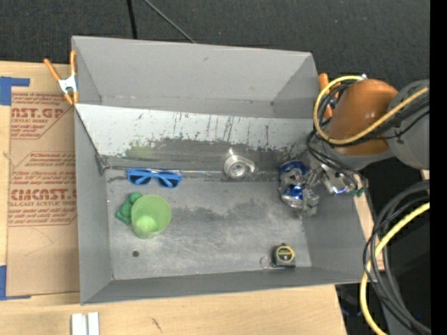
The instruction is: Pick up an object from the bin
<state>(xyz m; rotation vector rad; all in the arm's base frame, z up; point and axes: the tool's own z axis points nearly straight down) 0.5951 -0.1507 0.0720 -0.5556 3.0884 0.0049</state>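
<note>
Five small things show on the floor of the grey metal bin (pixel 209 96).

1. On the left, a pair of blue plastic sunglasses (pixel 154 179) lies flat along the foot of the rear wall, its two lenses side by side.
2. Just in front of the sunglasses, near but not touching, sits a green plastic toy with a round cup-like body (pixel 145 215). A darker green part projects from its left side.
3. About mid-bin, a round silver metal cap (pixel 239 166) rests at the foot of the rear wall, well apart from the sunglasses.
4. Right of centre, a small yellow and black tape measure (pixel 283 255) lies alone, close to the front wall.
5. Near the right wall, a crumpled blue and silver shiny thing (pixel 293 183) lies to the right of the metal cap and well behind the tape measure.

The gripper (pixel 312 189) is lowered to the bin floor at the right side of this blue and silver thing, directly against or just beside it; which of the two cannot be told. Whether the gripper is released, clenched or grasping the thing cannot be told either. Behind it, the arm's orange cover (pixel 360 114) sits above the bin's right rim.
</note>
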